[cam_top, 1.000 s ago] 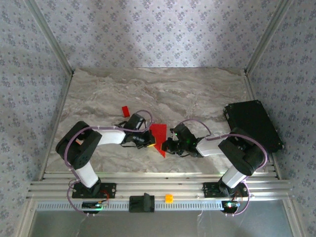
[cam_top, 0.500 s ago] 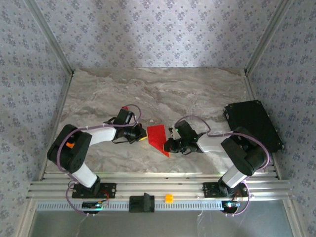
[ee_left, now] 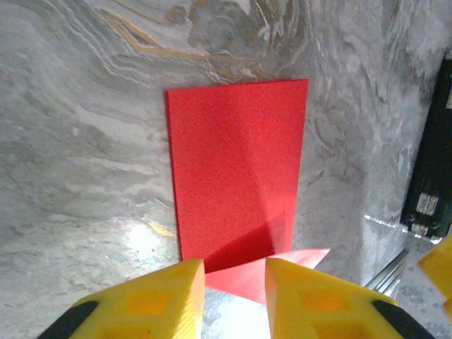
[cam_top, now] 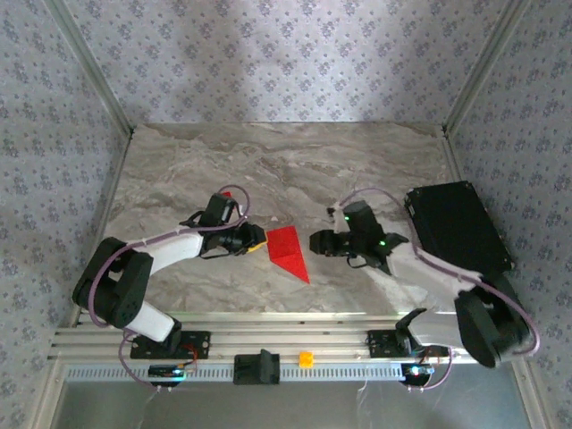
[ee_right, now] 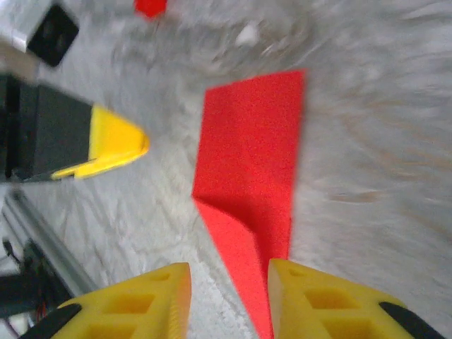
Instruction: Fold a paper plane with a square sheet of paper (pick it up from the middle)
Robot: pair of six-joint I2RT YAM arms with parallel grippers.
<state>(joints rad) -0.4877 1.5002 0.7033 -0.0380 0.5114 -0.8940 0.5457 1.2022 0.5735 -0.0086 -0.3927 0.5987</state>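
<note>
The paper, long axis near-to-far, lies between spread, empty end effectors: left end effector just beside its edge, right end effector farther off.

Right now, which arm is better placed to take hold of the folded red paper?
Left, probably. The left gripper is open, with its fingertips right at the near edge of the red paper. The right gripper, also open, stands apart from the paper's other side.

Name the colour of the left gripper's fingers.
Bright yellow fingers, best seen in the left wrist view.
</note>
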